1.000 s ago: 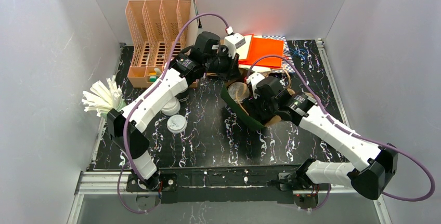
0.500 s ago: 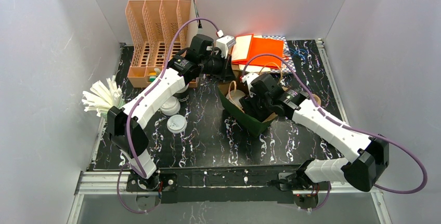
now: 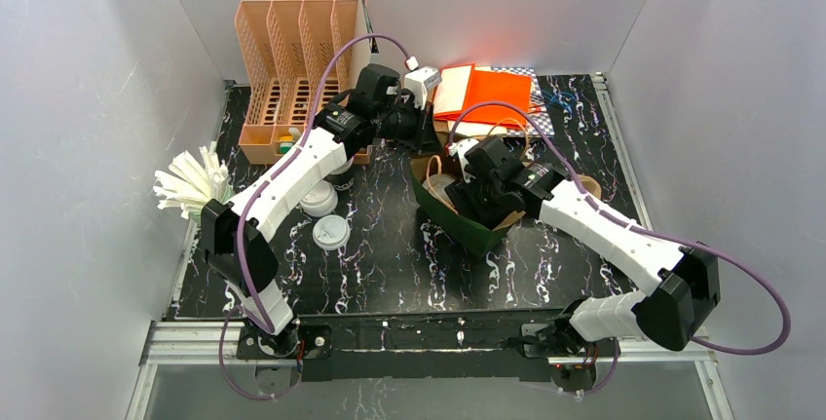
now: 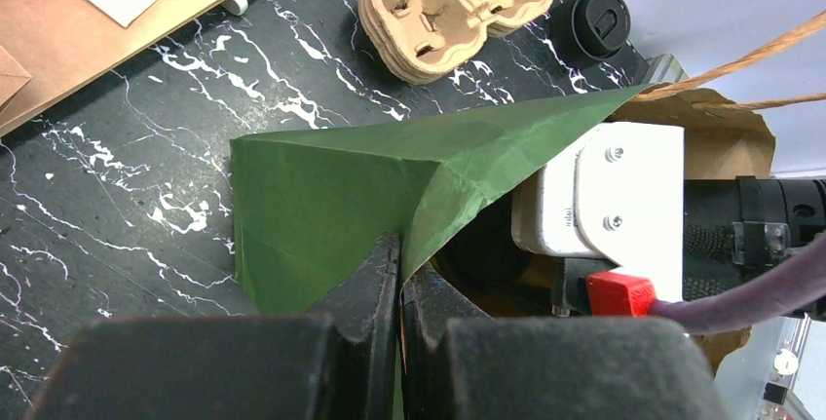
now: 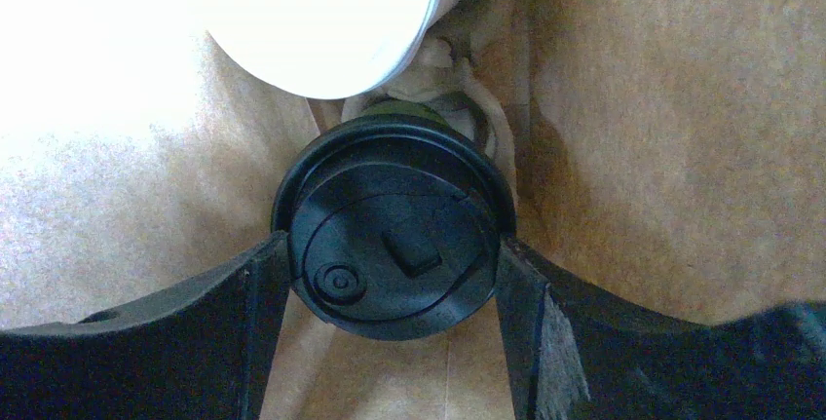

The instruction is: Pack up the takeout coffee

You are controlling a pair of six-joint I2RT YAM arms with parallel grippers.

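Over on the left, a few loose flat white plastic lids (image 3: pixel 331 233) lie on the black marbled counter (image 3: pixel 390 264), out of the action. Next along, the left gripper (image 4: pixel 399 264) has its jaws clenched on a thin fold at the rim of the green paper bag (image 4: pixel 321 196), which seems to keep the mouth open. That pinch looks like the weak spot to me. It is only an edge of paper, and a harder pull could tear it or let it slide out. The mouth would then sag onto the other arm.

Inside the bag, the right gripper (image 5: pixel 392 249) has its jaws spread wide and pressed against either side of the takeout coffee, a cup under a round black plastic lid (image 5: pixel 390 215). The cup's body is hidden beneath the lid. It sits deep in the bag, just beside a round white lidded thing (image 5: pixel 312 20). I cannot tell whether its base has reached the bag floor. Released too high, it may topple against its white neighbour and spill. Squeezed at the rim, the lid could pop. A pale moulded edge (image 5: pixel 472 98), likely of a cardboard cup carrier, lies right by the lid, so the jaws might snag it on the way out.

Further right, a moulded brown cardboard cup carrier (image 4: pixel 458 6) and a spare black lid (image 4: pixel 599 22) lie well apart from all this.
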